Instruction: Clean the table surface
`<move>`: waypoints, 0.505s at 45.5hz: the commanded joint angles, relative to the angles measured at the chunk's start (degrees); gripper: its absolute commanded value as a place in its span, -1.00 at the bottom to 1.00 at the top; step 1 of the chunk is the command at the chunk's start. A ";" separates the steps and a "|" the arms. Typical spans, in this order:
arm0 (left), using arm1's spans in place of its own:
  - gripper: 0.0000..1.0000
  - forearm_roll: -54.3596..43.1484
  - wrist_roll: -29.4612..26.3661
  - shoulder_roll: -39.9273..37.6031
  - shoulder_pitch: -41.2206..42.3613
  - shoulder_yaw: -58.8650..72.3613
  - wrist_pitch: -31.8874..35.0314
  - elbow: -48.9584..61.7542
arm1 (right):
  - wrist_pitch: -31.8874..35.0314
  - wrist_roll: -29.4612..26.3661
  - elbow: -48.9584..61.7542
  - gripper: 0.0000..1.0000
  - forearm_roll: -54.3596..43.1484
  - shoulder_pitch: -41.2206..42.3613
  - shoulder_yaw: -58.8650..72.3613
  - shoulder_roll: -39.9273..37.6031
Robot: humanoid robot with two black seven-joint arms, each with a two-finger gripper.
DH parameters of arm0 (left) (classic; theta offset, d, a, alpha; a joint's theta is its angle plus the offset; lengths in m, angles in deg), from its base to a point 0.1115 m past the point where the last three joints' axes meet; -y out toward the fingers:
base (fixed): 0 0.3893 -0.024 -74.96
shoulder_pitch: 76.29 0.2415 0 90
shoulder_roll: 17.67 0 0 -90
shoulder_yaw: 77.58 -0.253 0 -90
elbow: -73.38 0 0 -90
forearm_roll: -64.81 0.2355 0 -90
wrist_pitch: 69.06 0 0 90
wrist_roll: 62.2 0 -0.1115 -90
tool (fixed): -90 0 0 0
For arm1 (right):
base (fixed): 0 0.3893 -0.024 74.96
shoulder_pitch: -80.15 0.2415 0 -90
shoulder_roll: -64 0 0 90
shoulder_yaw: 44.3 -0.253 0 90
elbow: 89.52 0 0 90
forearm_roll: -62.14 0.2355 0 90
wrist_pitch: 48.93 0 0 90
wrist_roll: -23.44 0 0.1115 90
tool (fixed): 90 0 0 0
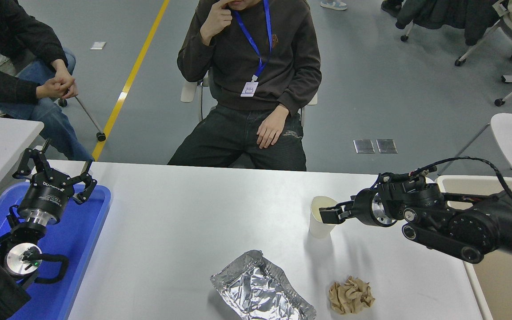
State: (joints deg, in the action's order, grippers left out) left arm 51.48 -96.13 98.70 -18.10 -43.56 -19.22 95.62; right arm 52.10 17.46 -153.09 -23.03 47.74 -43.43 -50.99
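On the right half of the white tabletop (185, 222) an upright paper cup (321, 218) is met at its rim by the right gripper (330, 214); whether its fingers are closed on the rim cannot be told, since they overlap the cup's right edge. The step in hand is judged to be the grasping of this cup for removal to the beige bin (500, 275), which is seen just beyond the tabletop's right edge. A good grasp would be made with one finger inside and one outside the wall, with light pressure so that the thin paper is not crushed, and the cup would be lifted straight before being carried right. Near the front edge a crumpled foil tray (260, 289) and a crumpled brown napkin (350, 294) are left to be cleared; neither lies in the path to the bin. The left gripper (56, 171) is parked, fingers spread, over a blue tray (82, 249) at the left. Two seated people (251, 66) are seen at the far side, well apart from the cup.
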 commanded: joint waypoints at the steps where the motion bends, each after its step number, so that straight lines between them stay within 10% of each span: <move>1: 1.00 -0.02 0.00 0.00 0.00 0.00 0.00 0.00 | -2.06 0.01 2.13 0.95 0.10 -0.99 0.01 0.99; 14: 1.00 -0.02 0.00 0.00 0.00 0.00 0.00 0.00 | -3.82 0.01 4.06 0.93 0.01 -1.69 0.19 1.87; 23: 1.00 -0.02 0.00 0.00 0.00 0.00 0.00 0.00 | -3.91 0.01 4.50 0.52 0.10 -1.87 0.36 2.66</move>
State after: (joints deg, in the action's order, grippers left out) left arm 51.47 -96.13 98.70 -18.10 -43.56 -19.22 95.62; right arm 48.82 17.46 -149.47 -22.98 46.25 -43.25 -49.11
